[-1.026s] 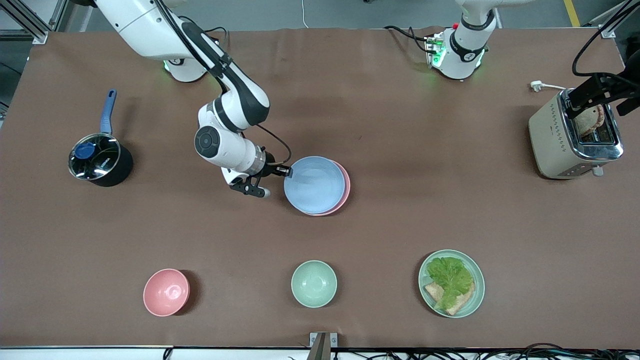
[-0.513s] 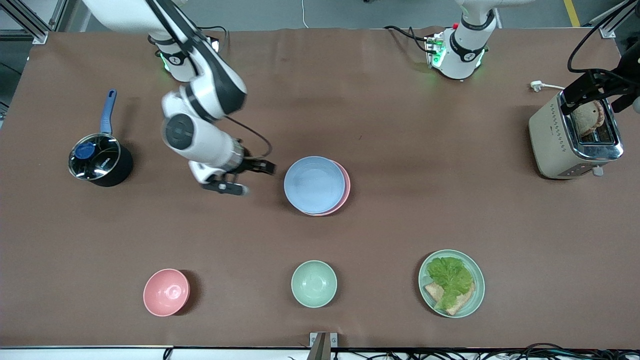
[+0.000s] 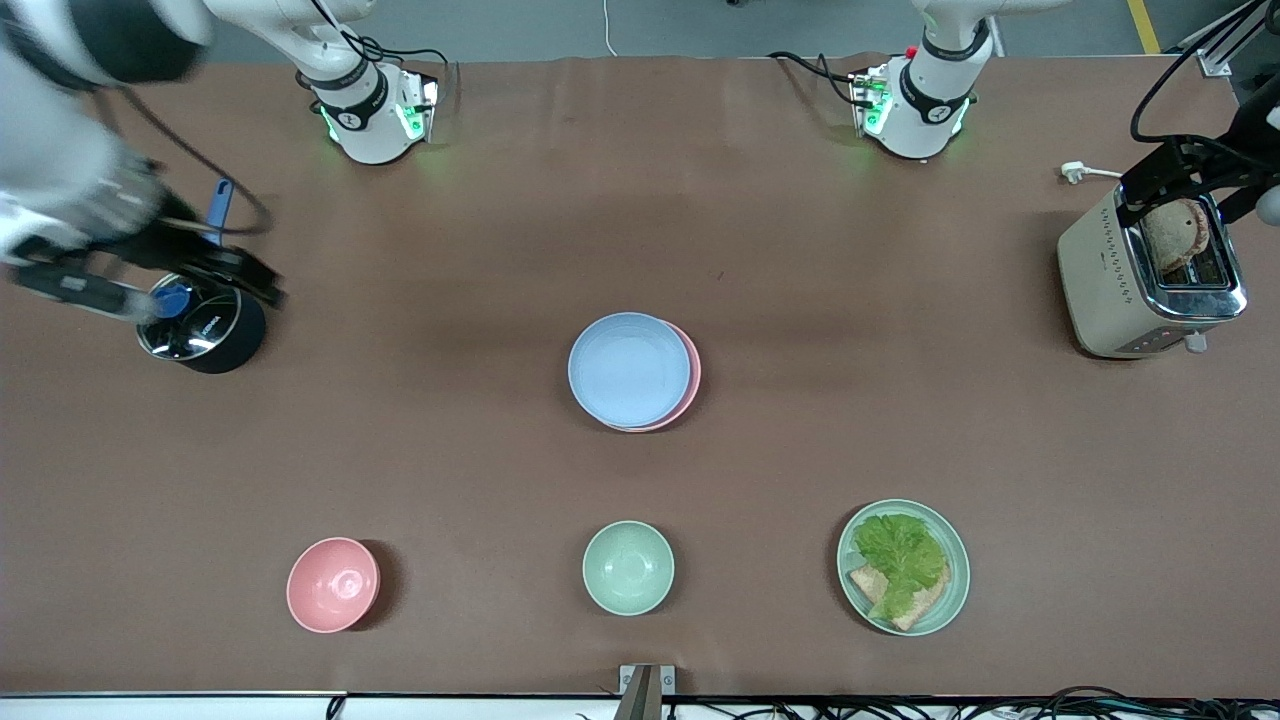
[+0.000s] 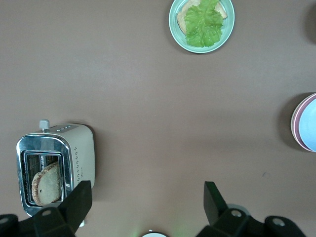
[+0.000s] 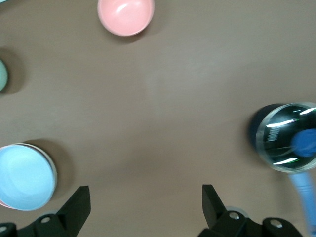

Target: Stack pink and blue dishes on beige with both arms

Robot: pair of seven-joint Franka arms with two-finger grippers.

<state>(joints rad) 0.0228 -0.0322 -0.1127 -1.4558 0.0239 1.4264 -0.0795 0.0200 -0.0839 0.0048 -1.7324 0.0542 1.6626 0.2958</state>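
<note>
Blue plate (image 3: 628,368) sits on pink plate (image 3: 689,375) mid-counter; beige plate hidden underneath, I judge. Right hand (image 3: 150,285), fingers apart, has withdrawn over the saucepan (image 3: 200,325). Left hand (image 4: 143,202), apart, waits over the toaster (image 3: 1150,275). Stack looks done.

bare table rings the stacked plates (image 3: 632,370); bowls apparently well apart.
</note>
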